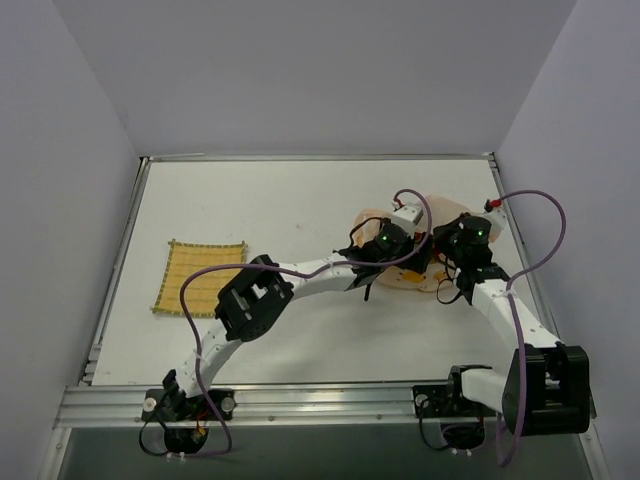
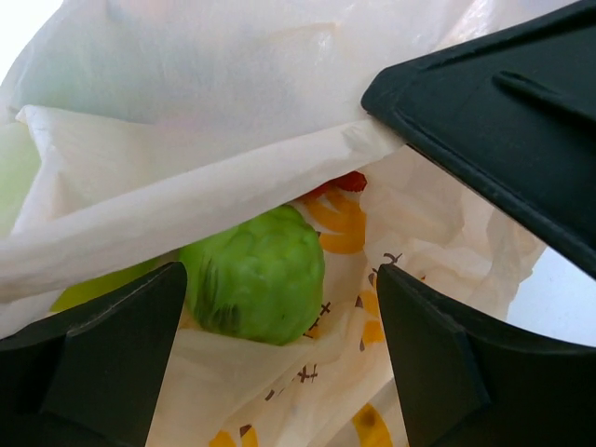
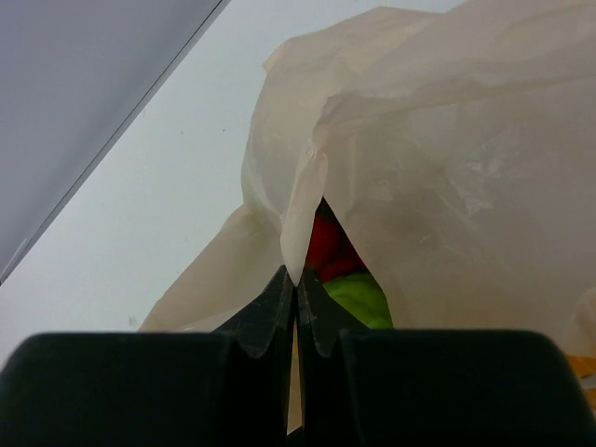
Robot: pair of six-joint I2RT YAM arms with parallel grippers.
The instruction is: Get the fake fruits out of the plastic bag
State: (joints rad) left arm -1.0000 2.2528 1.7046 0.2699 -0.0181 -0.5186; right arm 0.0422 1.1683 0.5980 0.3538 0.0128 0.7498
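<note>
The right gripper [image 3: 296,307] clamps the plastic bag [image 3: 438,140] rim open so the left gripper [image 2: 279,291], jaws apart, can take the green fruit [image 2: 256,275] inside.

Fruits [image 2: 256,275] in bag [image 3: 447,140]; bag on table [image 1: 300,200], far right; mat [image 1: 200,277] on table, left.

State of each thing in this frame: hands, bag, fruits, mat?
plastic bag: crumpled, mouth held open
left hand: open, at the bag's mouth, gripping nothing
right hand: shut on the plastic bag's edge
green fruit: inside the bag, ungripped
red fruit: inside the bag, partly hidden
woven mat: flat on the table
</note>
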